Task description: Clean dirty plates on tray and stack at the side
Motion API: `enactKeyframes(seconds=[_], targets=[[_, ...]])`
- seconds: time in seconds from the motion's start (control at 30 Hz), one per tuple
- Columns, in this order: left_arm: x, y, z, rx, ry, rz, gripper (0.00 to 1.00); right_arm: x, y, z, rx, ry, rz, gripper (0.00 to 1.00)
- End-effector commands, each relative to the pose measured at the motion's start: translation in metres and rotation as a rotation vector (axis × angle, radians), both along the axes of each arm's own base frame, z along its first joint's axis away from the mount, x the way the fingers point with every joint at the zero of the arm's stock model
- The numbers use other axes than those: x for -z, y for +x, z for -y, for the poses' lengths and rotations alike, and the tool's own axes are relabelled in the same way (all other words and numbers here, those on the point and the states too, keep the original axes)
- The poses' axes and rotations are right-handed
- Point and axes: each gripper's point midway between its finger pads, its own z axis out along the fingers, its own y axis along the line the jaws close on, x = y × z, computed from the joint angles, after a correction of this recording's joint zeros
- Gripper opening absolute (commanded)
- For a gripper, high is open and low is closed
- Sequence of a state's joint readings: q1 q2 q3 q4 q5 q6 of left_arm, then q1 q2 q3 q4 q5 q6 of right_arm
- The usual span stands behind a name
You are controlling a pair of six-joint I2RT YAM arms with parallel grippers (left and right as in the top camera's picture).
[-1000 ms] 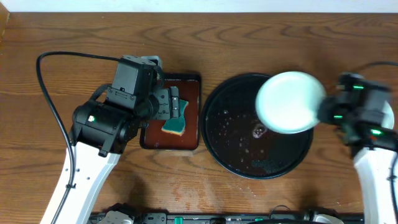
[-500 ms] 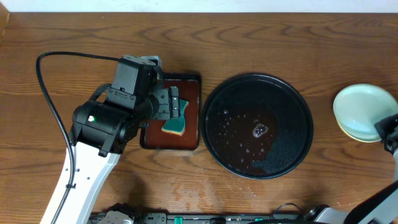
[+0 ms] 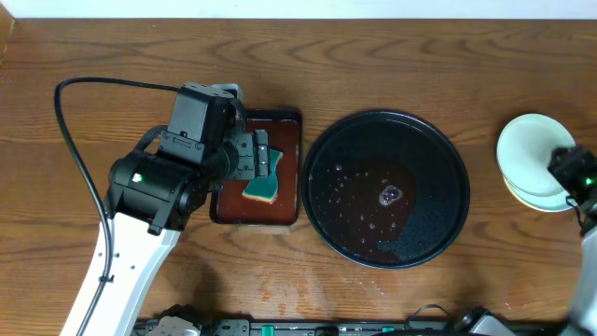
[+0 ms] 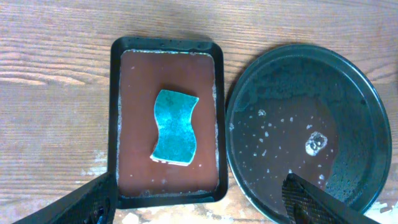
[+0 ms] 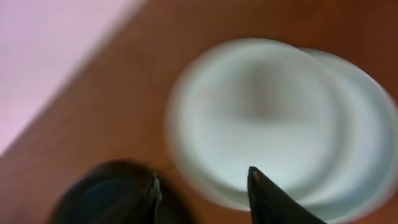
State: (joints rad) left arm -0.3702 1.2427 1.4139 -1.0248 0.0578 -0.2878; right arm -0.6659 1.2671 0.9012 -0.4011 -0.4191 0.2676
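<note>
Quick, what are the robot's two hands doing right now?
Left gripper: open, holding nothing, above the sponge.
Right gripper: opening, at the edge of the stacked plates.

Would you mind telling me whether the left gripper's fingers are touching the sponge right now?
Apart. The left wrist view shows the left gripper open, its fingers at the lower corners, with bare brown tray between them and the sponge.

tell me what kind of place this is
Probably a robot lab bench set up as a mock dishwashing station, not a real kitchen: a robot arm over a wooden table, a sponge in a brown tray, a wet black tray, and plates stacked at the side.
</note>
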Motion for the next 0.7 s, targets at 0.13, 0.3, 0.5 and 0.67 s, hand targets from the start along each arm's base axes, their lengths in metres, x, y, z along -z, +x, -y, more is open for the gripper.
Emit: enactKeyframes(seconds=[0.13,0.3,0.5,0.67], targets=[[0.0,0.0,0.0,0.0,-0.002,-0.001,0.85,-0.087,-0.031,-0.095,-0.243,-0.146,0.157,0.47],[0.0,0.0,0.0,0.0,-0.002,-0.001,0.85,-0.076,-0.065,-0.166,-0.525,-0.135,0.105,0.45],[0.0,0.0,0.0,0.0,-0.002,-0.001,0.85,-0.079,-0.09,-0.224,-0.801,-0.165,0.14,0.99],[0.0,0.0,0.0,0.0,-0.002,-0.001,0.85,-0.081,-0.097,-0.247,-0.812,-0.02,0.124,0.99]])
